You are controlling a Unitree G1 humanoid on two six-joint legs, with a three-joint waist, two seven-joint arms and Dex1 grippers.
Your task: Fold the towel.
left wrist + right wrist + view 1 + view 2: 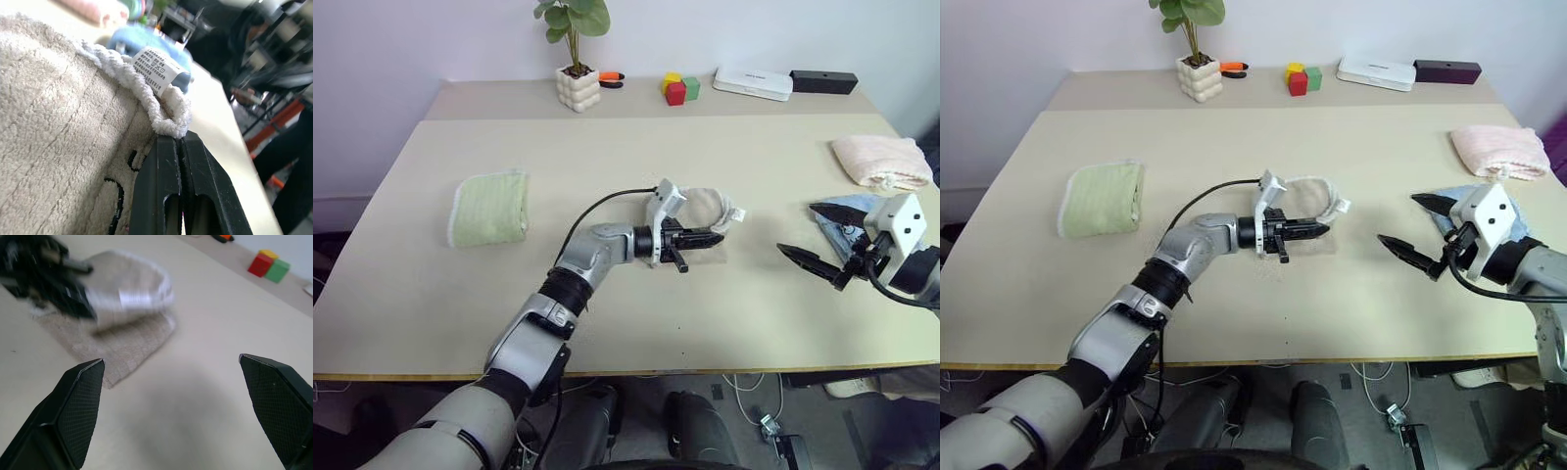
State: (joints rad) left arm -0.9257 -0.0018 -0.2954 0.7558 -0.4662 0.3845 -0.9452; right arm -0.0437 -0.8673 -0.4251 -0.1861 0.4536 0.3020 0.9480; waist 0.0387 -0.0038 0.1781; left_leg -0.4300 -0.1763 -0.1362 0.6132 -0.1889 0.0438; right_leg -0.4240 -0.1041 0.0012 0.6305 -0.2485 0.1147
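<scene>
Two grippers share the fold: the left gripper (1304,231), jaws clamped on the beige towel (1307,201) at mid-table, carries its trimmed edge across, while the right gripper (1418,235) waits nearby, jaws wide apart.

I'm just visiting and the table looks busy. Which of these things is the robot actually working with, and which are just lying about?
In the job:
- beige towel, one edge lifted
- left gripper, shut on the towel's edge
- right gripper, open, off to the side

Lying about:
- green folded towel
- pink folded towel
- blue cloth
- potted plant
- coloured blocks
- white box
- dark box
</scene>
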